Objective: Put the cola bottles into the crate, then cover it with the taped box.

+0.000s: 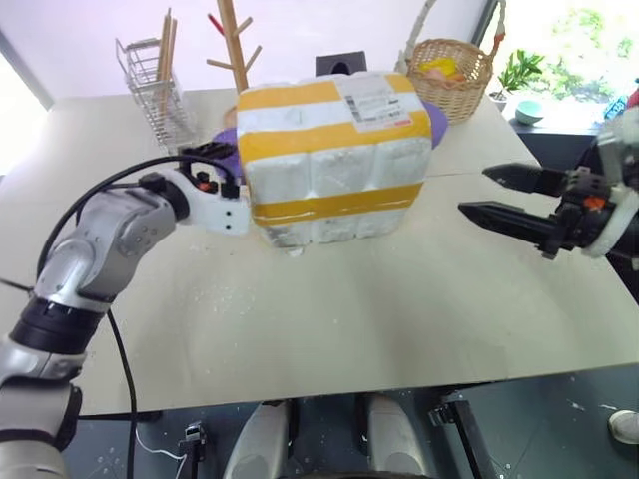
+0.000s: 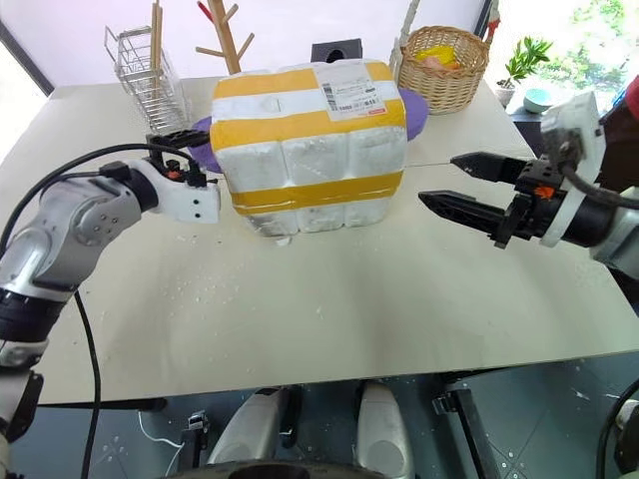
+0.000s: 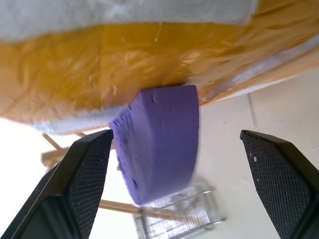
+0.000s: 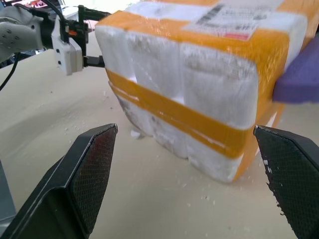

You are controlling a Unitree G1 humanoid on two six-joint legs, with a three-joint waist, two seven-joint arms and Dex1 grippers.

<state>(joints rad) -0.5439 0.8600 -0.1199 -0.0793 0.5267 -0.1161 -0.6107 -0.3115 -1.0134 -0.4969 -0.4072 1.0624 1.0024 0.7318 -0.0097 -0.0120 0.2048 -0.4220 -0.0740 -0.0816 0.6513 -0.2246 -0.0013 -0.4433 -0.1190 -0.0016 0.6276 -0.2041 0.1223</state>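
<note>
Scanning from my left: a wire rack [image 1: 158, 88] and a wooden peg stand [image 1: 233, 42] sit at the far tabletop [image 1: 329, 309] edge. My left pincer [image 3: 192, 191] is level at the left side of the taped box [image 1: 334, 160], fingers spread wide, gripping nothing; a purple block [image 3: 159, 144] shows between them, beside the box's yellow tape. The box stands upright mid-tabletop, shipping label on top. White foam crumbs lie around it. A wicker basket [image 1: 451, 78] sits behind it to the right. My right pincer [image 1: 486, 196] hovers well right of the box, fully spread, empty.
</note>
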